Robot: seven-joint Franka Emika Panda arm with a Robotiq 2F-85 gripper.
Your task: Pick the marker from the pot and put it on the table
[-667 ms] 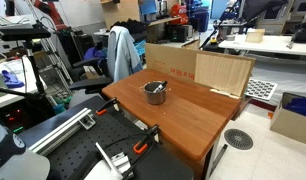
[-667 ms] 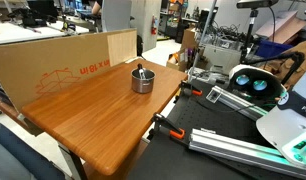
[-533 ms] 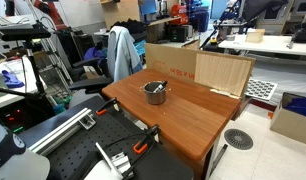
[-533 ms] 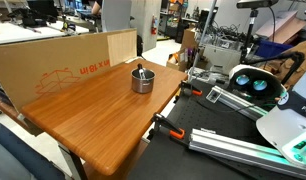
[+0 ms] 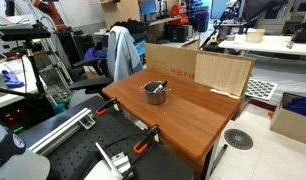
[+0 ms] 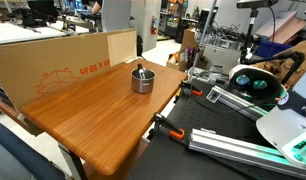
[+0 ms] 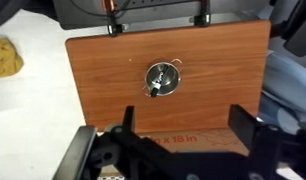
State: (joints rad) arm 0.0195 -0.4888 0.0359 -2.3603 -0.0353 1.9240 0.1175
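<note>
Overhead: end effector (image 7: 183, 135) spread wide, holding nothing, well above counter (image 7: 98, 95). At its 12 o'clock stands the pot (image 7: 161, 78), mid-counter; marker (image 7: 156, 84) lies inside, tip over rim.

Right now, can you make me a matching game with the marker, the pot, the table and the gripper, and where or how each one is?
Things:
1. marker
2. pot
3. table
4. gripper

Places or states:
A. reddish-brown wood
B. open, up above the table
C. standing on the table
D. resting inside the pot

Pairs: 1-D, 2-C, 3-A, 4-B.
</note>
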